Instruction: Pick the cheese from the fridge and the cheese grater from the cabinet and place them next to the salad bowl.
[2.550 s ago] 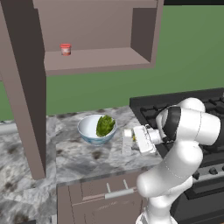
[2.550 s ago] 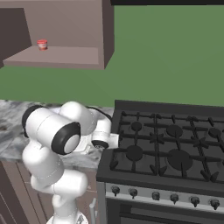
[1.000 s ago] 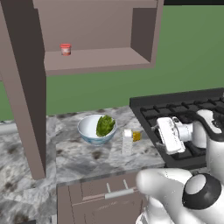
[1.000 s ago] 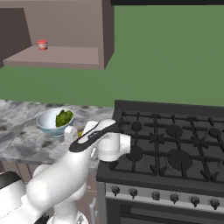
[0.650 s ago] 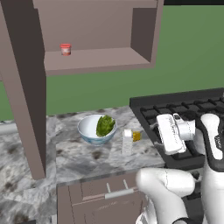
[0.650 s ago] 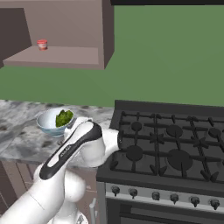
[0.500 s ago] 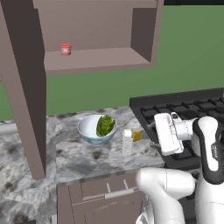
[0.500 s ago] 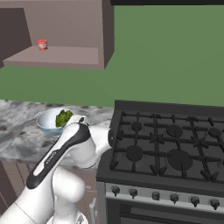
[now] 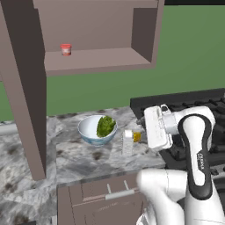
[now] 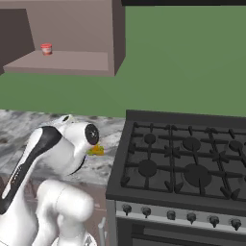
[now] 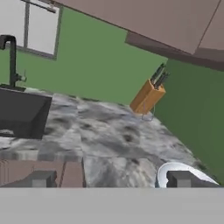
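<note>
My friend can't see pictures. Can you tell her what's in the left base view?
A white robot arm bends over a marble kitchen counter, where a salad bowl sits beside a tall cheese grater and a small piece of cheese. Above, an open brown cabinet holds a little red jar.

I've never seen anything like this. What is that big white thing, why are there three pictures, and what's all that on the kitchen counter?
The white thing is a robot arm; everything here is a computer-rendered kitchen. Two pictures come from cameras riding behind the arm, one on its left and one on its right. The third comes from a camera on its hand, where the two dark fingertips stand apart with nothing between them. On the marble counter sit the salad bowl, the tall silvery cheese grater and, just behind it, the yellow cheese, beside the black stove. Above hangs the open brown cabinet with a small red jar on its shelf. The hand camera looks along the counter at a sink, a tap and a knife block.
</note>
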You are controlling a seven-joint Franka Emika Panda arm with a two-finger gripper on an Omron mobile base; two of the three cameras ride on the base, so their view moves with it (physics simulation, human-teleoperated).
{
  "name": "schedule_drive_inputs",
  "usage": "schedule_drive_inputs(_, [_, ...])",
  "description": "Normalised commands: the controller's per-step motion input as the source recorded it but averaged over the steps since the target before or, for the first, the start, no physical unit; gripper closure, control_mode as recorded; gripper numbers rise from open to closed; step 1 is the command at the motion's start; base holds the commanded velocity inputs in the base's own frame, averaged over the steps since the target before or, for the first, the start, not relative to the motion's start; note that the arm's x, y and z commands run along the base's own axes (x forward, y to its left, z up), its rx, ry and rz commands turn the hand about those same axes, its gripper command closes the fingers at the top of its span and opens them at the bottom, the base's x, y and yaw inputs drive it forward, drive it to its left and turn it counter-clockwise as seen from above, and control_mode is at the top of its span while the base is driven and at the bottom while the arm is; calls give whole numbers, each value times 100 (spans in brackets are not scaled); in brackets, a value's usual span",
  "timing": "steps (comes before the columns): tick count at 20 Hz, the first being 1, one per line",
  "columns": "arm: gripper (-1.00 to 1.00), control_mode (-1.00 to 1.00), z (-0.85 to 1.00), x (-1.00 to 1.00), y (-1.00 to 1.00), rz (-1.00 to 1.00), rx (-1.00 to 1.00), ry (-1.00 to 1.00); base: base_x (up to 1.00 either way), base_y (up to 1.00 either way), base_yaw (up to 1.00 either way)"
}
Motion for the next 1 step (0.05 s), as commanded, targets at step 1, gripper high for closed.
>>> schedule_drive_inputs(1, [-100, -100, 47, 0, 39, -5, -14, 7, 0, 0, 0])
